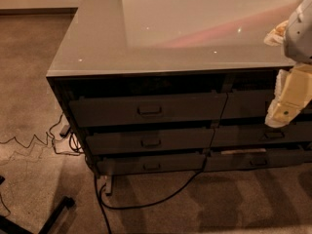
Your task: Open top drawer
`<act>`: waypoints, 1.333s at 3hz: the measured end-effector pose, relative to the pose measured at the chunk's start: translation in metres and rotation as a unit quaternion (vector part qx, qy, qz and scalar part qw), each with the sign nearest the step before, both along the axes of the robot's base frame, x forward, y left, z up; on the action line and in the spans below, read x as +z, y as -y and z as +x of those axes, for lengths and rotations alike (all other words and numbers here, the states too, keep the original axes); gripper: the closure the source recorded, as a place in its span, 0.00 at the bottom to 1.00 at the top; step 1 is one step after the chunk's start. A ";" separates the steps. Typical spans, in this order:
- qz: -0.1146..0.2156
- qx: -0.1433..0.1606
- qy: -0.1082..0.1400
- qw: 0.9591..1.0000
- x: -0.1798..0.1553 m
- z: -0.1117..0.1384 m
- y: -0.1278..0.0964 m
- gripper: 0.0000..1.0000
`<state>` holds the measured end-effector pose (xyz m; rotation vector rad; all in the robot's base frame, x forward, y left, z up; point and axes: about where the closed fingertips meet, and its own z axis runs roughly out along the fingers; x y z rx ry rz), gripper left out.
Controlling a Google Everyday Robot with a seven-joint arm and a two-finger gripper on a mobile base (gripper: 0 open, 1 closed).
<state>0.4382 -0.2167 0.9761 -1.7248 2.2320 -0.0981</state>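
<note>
Top drawer (pixel 122 110) sits in the left column of the cabinet (pixel 61 89), just under the glossy tabletop (pixel 97 48), with its metal pull (pixel 150 110) at centre front. Gripper (pixel 285 106) hangs at the right edge, in front of the right-hand drawers, well apart from the pull; it is open. A black cable (pixel 161 199) trails on the floor (pixel 29 82).
</note>
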 end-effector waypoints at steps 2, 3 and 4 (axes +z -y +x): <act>-0.012 0.043 0.015 0.999 -0.010 0.008 -0.015 0.00; 0.003 0.107 0.021 0.994 -0.034 0.021 -0.041 0.00; 0.021 0.160 0.012 0.987 -0.063 0.036 -0.072 0.00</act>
